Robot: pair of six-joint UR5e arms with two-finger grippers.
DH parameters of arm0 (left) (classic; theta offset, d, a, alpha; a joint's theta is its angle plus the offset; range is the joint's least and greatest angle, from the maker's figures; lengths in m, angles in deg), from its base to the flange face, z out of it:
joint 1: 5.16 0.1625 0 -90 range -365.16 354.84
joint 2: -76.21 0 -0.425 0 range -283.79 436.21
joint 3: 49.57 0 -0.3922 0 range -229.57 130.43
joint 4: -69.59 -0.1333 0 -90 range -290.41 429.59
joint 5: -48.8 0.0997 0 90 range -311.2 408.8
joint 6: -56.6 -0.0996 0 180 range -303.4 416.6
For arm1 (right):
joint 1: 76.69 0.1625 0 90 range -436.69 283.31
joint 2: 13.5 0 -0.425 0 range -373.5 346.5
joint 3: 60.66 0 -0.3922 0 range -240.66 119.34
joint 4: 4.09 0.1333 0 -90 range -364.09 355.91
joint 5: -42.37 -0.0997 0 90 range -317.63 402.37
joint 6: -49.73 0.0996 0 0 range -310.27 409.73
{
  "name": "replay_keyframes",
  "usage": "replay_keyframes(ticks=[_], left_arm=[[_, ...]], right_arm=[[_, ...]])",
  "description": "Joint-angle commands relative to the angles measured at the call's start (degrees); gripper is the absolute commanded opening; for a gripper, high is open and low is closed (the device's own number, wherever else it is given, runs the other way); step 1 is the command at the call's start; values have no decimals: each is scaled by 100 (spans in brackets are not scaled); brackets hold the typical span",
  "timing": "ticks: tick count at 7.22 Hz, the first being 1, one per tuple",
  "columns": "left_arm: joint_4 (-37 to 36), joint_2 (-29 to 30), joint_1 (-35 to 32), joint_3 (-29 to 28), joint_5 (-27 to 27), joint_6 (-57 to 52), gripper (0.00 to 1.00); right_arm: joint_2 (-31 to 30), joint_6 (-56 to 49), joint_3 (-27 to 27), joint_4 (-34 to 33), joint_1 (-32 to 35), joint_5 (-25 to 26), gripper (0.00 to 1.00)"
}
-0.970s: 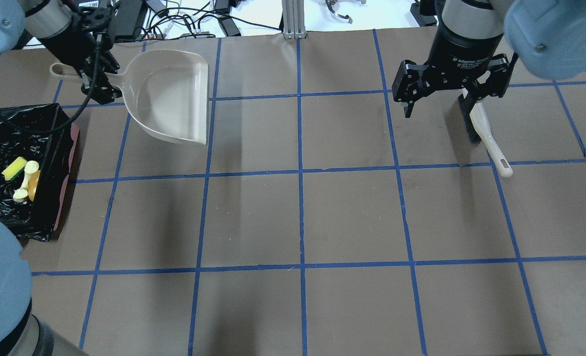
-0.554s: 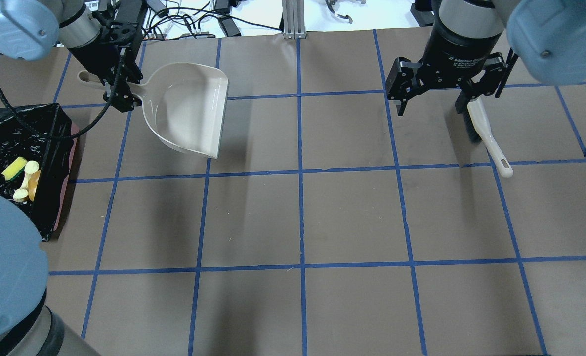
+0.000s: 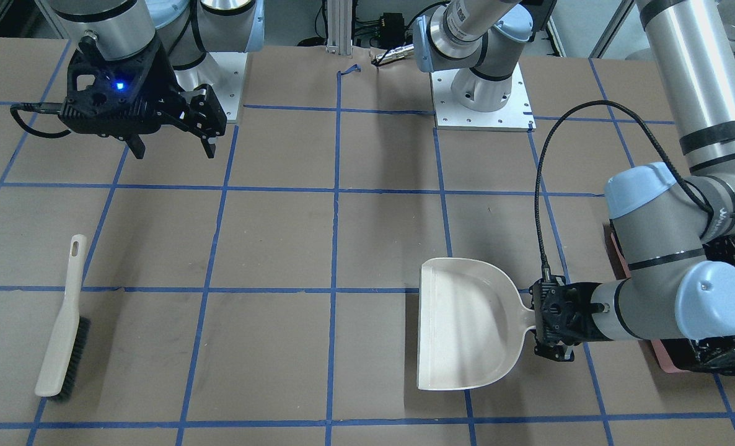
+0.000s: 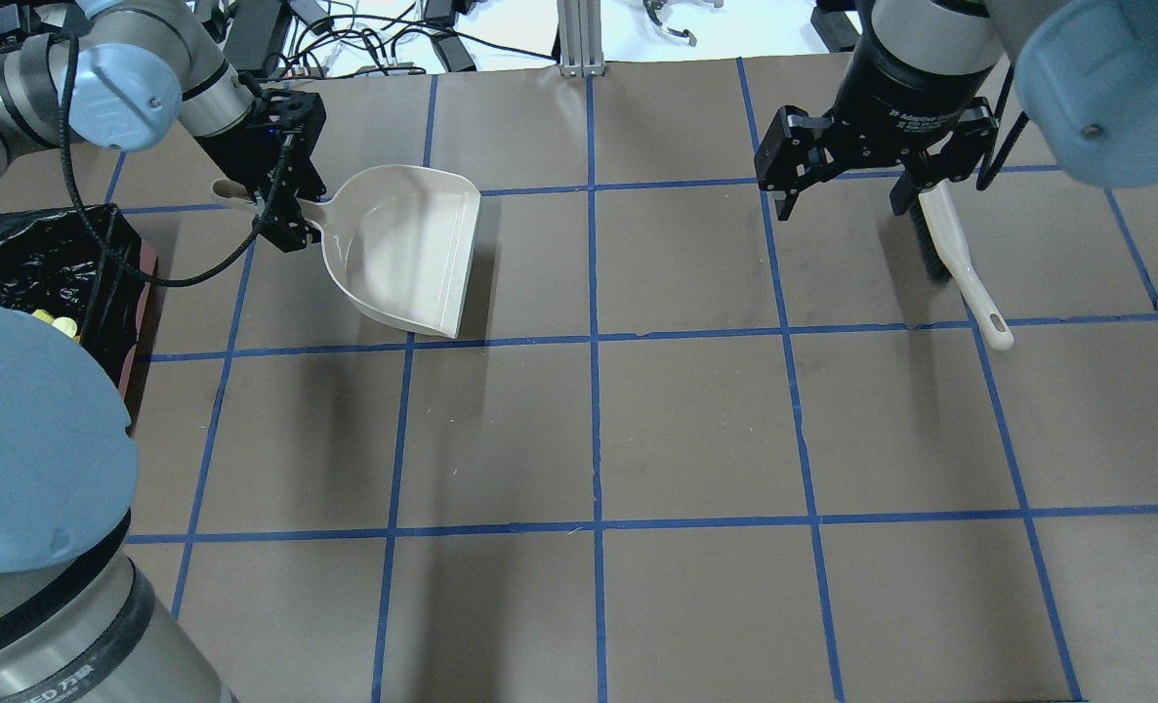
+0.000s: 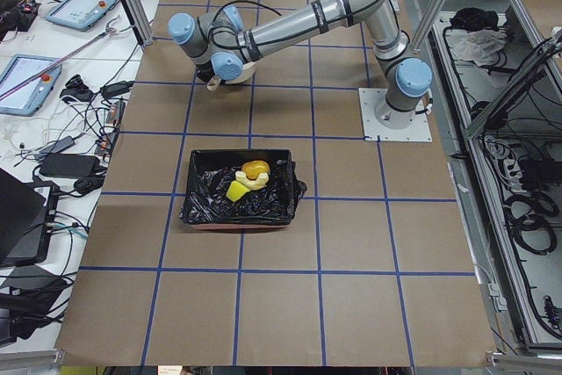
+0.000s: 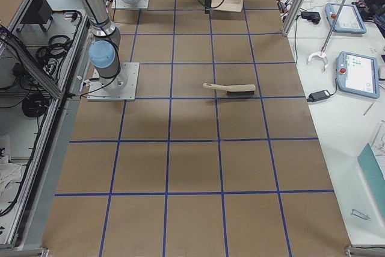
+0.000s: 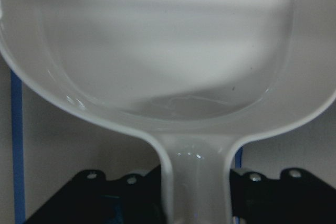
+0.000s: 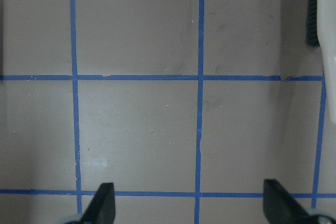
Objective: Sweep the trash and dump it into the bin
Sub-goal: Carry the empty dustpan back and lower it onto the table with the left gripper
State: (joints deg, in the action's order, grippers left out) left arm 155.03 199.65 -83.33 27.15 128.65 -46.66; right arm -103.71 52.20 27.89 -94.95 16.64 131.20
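Note:
The bin (image 5: 200, 189) is a pink box lined with a black bag, at the table's left end. The trash lies inside it: a yellow sponge (image 5: 236, 191), a tan pastry (image 5: 249, 179) and a golden-brown lump (image 5: 257, 167). In the overhead view my left arm's elbow covers most of the bin (image 4: 143, 283). My left gripper (image 4: 281, 210) (image 3: 553, 323) is shut on the handle of the empty beige dustpan (image 4: 408, 249) (image 3: 466, 322) (image 7: 168, 51), right of the bin. My right gripper (image 4: 843, 203) (image 3: 174, 152) (image 8: 193, 205) hangs open and empty.
The beige brush (image 4: 952, 256) (image 3: 64, 331) (image 6: 231, 88) with black bristles lies on the table by my right gripper, and its end shows in the right wrist view (image 8: 326, 14). Blue tape lines grid the brown table. Cables and tablets lie beyond the far edge.
My left arm has carried the dustpan to the right, away from the bin, and levelled it. Its elbow now hides most of the bin. The right gripper shifted slightly and stayed open.

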Motion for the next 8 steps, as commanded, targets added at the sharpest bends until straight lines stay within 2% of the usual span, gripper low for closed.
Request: replay_keyframes(ticks=[1, 8], left_arm=[[-263, 189, 56, 1, -31, -220, 0], [-379, 338, 108, 54, -75, -256, 0]], right_arm=[[-15, 25, 39, -2, 0, -6, 100], [-76, -45, 48, -2, -8, 11, 100]])
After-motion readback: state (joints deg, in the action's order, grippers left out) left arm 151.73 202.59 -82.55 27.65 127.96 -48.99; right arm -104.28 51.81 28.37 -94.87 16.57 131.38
